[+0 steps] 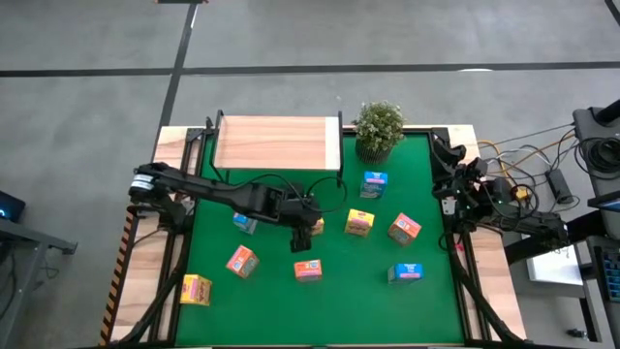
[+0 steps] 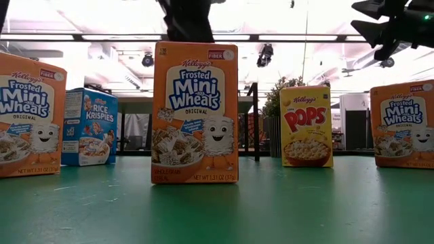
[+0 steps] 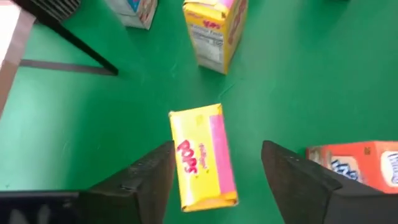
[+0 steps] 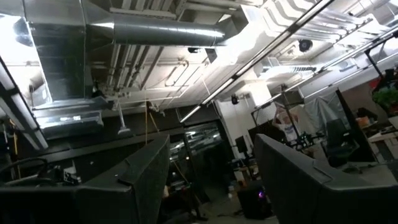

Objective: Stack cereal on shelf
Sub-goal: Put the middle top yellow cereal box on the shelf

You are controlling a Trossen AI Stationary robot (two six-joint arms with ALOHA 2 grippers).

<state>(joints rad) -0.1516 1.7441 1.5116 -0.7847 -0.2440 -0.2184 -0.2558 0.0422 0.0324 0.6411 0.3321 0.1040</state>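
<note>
One yellow cereal box (image 3: 202,155) is seen standing upright on the desk (image 3: 93,143) between the wide-open fingers of the left gripper (image 3: 217,180), gripped by nothing, probably awaiting a better grasp.

an industrial lab: exposed ceiling ducts (image 4: 155,28), concrete floor (image 1: 387,39).

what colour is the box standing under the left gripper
Yellow cardboard cereal box with a pink side, best in the left wrist view.
</note>
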